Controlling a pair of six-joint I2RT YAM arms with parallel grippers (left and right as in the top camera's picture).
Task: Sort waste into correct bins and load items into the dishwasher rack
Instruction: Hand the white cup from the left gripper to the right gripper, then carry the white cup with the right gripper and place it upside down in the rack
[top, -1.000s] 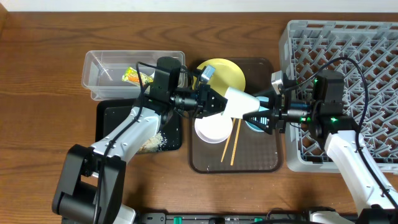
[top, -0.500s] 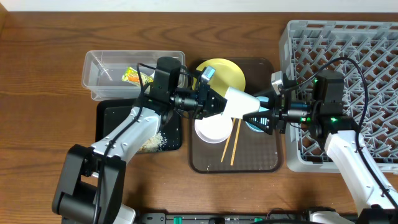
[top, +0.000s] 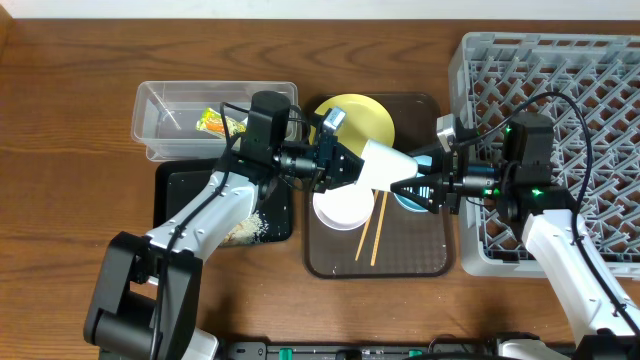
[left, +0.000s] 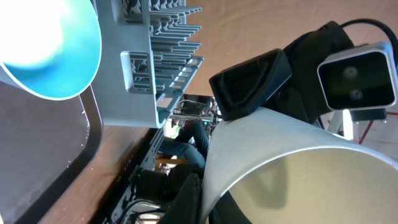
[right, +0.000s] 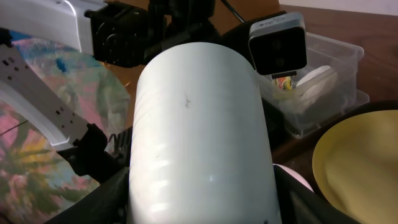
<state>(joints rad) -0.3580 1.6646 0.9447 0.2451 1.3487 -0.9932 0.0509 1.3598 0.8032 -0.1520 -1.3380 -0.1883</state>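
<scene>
The small white cup (top: 385, 165) hangs on its side above the brown tray, held between both grippers. My left gripper (top: 350, 165) is shut on its rim, one finger inside the mouth (left: 205, 199). My right gripper (top: 415, 185) has its fingers against both sides of the cup's base end (right: 199, 124). Below lie the white bowl (top: 340, 208), two chopsticks (top: 372, 225), the yellow plate (top: 365, 115) and the light blue bowl (left: 50, 43), largely hidden overhead. The wrapper (top: 220, 122) and a white paper wad (right: 314, 79) lie in the clear tub (top: 165, 115). Rice (top: 245, 228) sits in the black tray (top: 185, 195).
The grey dishwasher rack (top: 600, 60) fills the right side, and my right arm reaches out over its left wall. The dark brown serving tray (top: 400, 255) lies in the middle. Bare wooden table runs along the front and left.
My right gripper's fingers have drawn in slightly around the cup's base. The cup and my left arm have stayed in place.
</scene>
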